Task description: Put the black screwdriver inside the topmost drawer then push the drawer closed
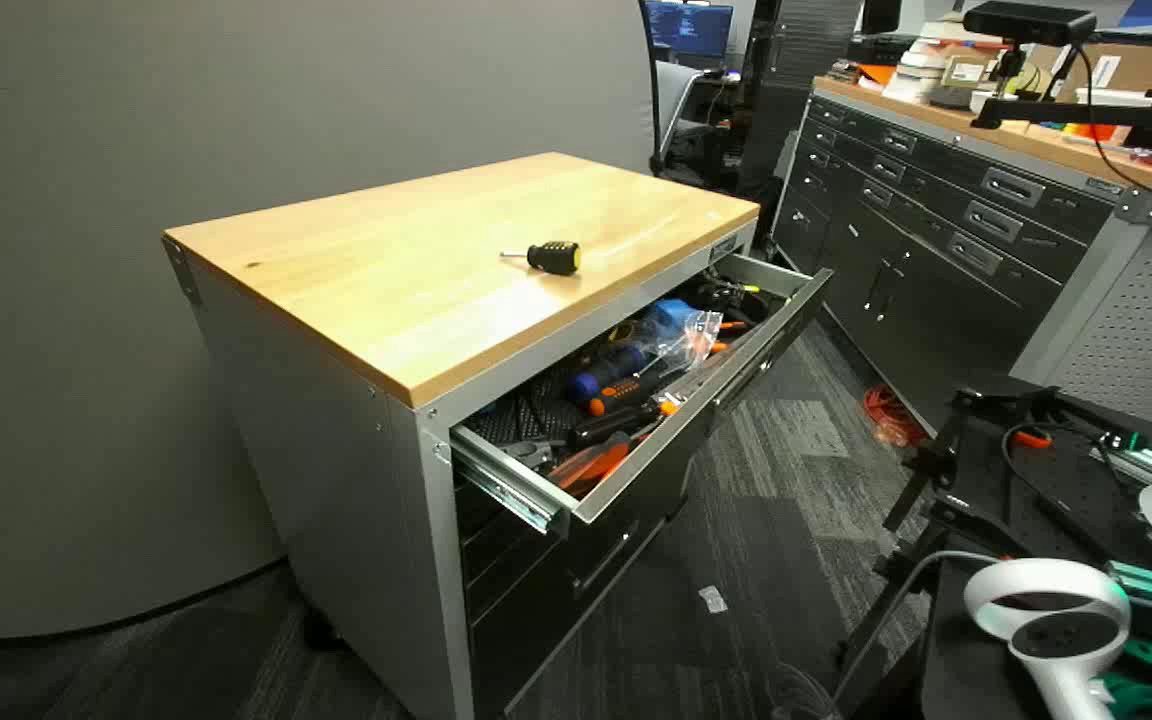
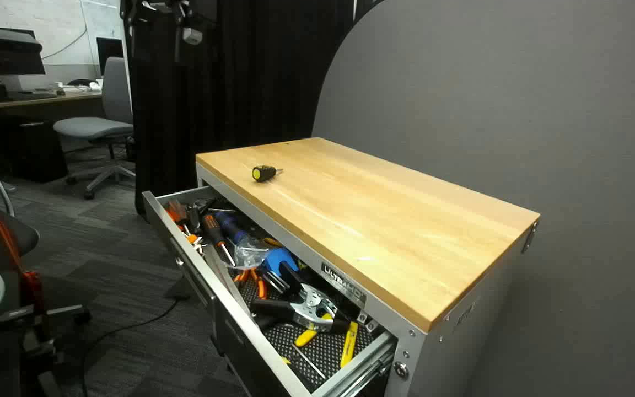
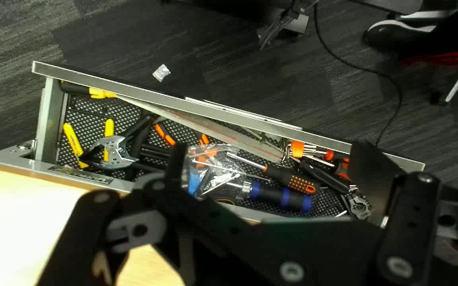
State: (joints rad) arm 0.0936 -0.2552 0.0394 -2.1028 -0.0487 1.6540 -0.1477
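Black screwdriver [image 1: 553,258] on the worktop [image 1: 366,260], topmost drawer [image 1: 656,452] standing open

In an exterior view, the black screwdriver, stubby and yellow at the butt, lies on its side near the front edge of the wooden worktop, its short shank [image 1: 513,255] pointing left in the frame. The grey cabinet [image 1: 336,480] below has its topmost drawer jutting out, crowded with hand tools [image 1: 621,393]. Among them are a clear plastic bag [image 1: 701,338] and a blue-and-black tool handle [image 1: 588,385]. At lower right, well apart from the cabinet, is a white VR controller [image 1: 1066,665].

In an exterior view, the black screwdriver turns its yellow butt toward the camera, and its shank points right. A metal spring clamp [image 2: 315,309] lies in the drawer, two yellow handles [image 2: 349,344] near it. A grey office chair [image 2: 94,127] stands in the background.

In the wrist view, the gripper [image 3: 270,155] has its fingers [image 3: 370,174] spread wide, and through the gap show the plastic bag, the blue-and-black tool handle and a black-and-orange screwdriver [image 3: 292,180]. A long flat metal strip [image 3: 213,129] runs inside the drawer front. A small pale scrap [image 3: 161,72] lies on the carpet [image 3: 105,47] near the drawer.
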